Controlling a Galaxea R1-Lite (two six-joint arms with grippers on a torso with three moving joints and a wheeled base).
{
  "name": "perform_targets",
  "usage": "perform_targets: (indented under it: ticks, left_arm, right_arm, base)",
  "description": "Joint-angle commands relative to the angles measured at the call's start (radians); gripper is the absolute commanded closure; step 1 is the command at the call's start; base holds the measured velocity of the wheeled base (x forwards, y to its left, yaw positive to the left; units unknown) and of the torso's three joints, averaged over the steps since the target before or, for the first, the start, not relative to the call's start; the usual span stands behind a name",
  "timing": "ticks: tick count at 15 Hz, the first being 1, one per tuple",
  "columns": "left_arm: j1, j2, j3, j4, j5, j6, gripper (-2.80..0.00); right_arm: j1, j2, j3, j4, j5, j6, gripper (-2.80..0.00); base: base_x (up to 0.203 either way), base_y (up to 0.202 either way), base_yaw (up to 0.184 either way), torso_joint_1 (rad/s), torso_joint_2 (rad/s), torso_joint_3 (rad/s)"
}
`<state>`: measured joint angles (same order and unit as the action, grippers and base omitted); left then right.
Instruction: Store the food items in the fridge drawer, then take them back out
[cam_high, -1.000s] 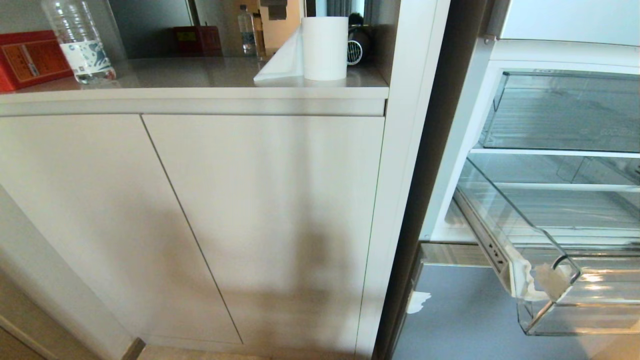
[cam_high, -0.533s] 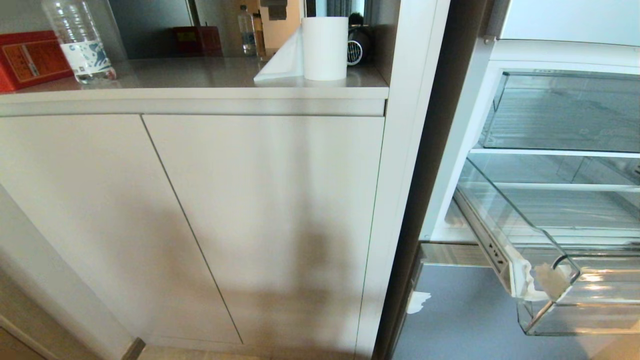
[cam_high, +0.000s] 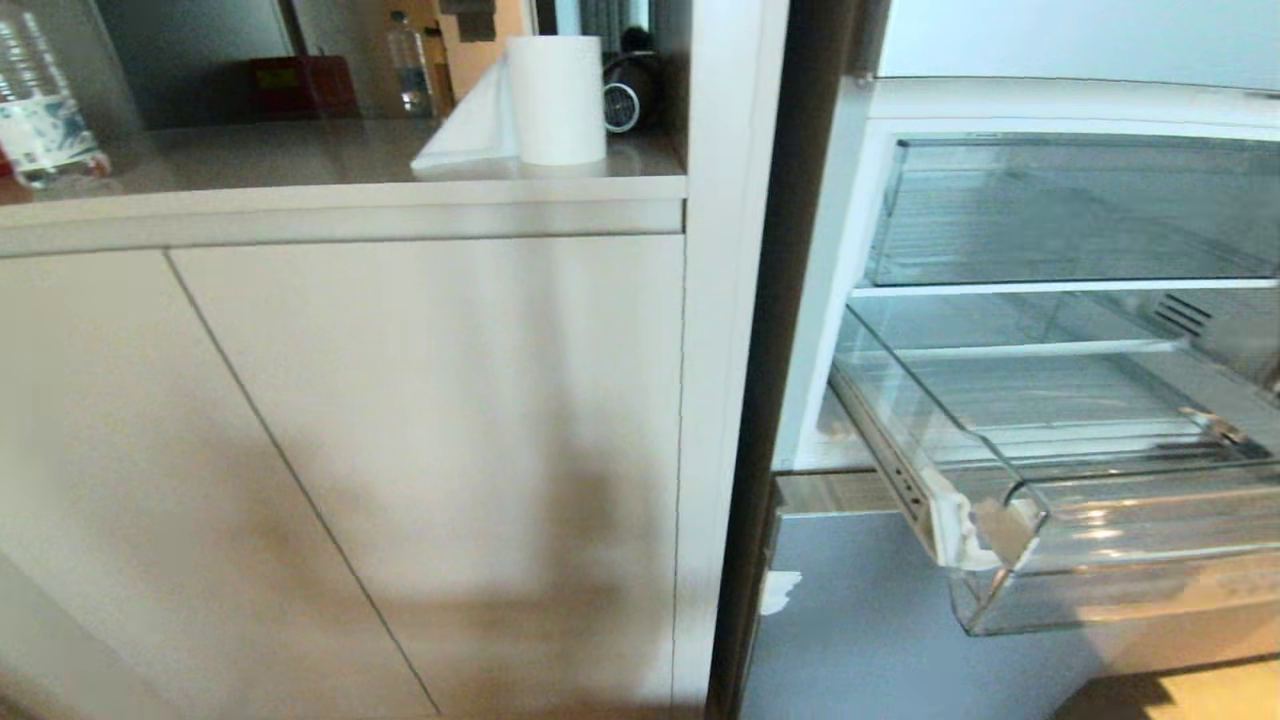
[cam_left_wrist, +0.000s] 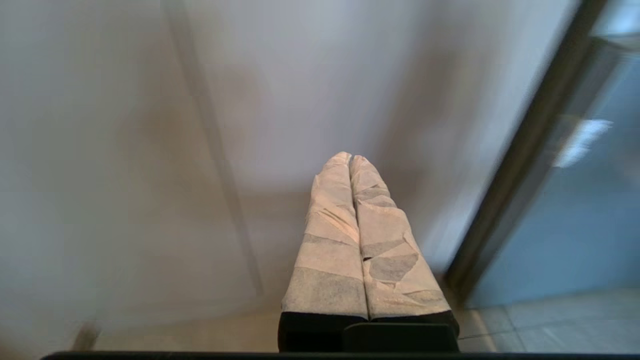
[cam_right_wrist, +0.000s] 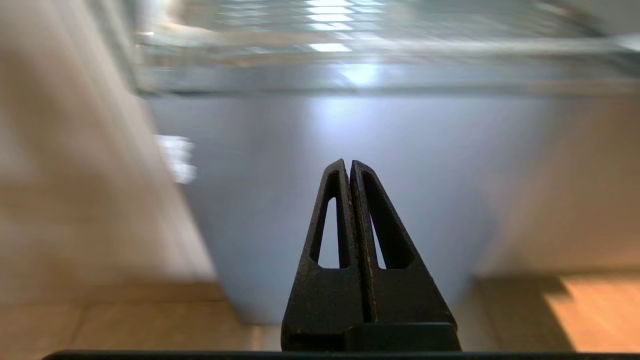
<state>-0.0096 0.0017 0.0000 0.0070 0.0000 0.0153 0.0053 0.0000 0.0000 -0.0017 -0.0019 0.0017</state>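
Note:
The fridge drawer (cam_high: 1010, 545), a wide clear bin with a whitish patch on its front corner, stands pulled out at the right of the head view, and nothing lies in the part I can see. Its front edge (cam_right_wrist: 350, 55) also shows in the right wrist view. No food items are in view. My left gripper (cam_left_wrist: 350, 159), wrapped in pale tape, is shut and points at the beige cabinet front (cam_left_wrist: 150, 175). My right gripper (cam_right_wrist: 348, 164) is shut on nothing, low down, facing the grey fridge panel (cam_right_wrist: 350, 140) beneath the drawer. Neither arm appears in the head view.
A shorter clear bin (cam_high: 1080, 210) sits above the drawer. On the counter (cam_high: 330, 165) stand a paper towel roll (cam_high: 555, 100), a water bottle (cam_high: 40, 110), a red box (cam_high: 300, 88) and smaller bottles (cam_high: 410, 60). A dark gap separates cabinet and fridge. Tile floor (cam_right_wrist: 595, 310) lies below.
The whole head view has shifted left, so the camera has turned right and more of the fridge shows. The drawer stays pulled out and nothing in the scene itself has moved.

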Motion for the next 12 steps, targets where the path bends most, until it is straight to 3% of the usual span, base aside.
perform_targets:
  ticks: [1,12]
  left_arm:
    - [0.000,0.001,0.000,-0.001,0.000,0.000,0.00]
    - [0.000,0.001,0.000,-0.001,0.000,0.000,0.00]
  right_arm:
    - [0.001,0.000,0.002,0.002,0.000,0.000,0.00]
    - [0.001,0.000,0.002,0.002,0.000,0.000,0.00]
  base:
    - [-0.001,0.006,-0.177,0.001,0.00,0.002]
    - [-0.001,0.008,-0.176,0.002,0.00,0.002]
